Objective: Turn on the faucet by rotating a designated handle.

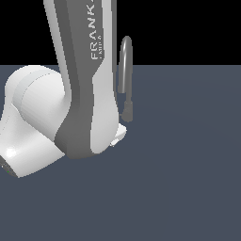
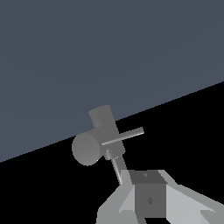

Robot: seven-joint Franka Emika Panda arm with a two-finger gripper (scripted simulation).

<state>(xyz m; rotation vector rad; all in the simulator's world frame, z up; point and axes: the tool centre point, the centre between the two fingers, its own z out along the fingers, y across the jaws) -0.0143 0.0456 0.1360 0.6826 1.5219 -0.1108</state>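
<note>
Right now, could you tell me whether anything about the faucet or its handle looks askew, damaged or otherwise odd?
Nothing stands out. The faucet stands upright on the floor with its arched spout intact, partly hidden behind the robot arm. In the wrist view the handle juts straight out from the base, unbent, with the gripper close by.

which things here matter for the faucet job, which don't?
Job: faucet; handle; gripper.
Not part of it: arm body blocking part of the exterior view; floor. Nothing else shows.
</note>
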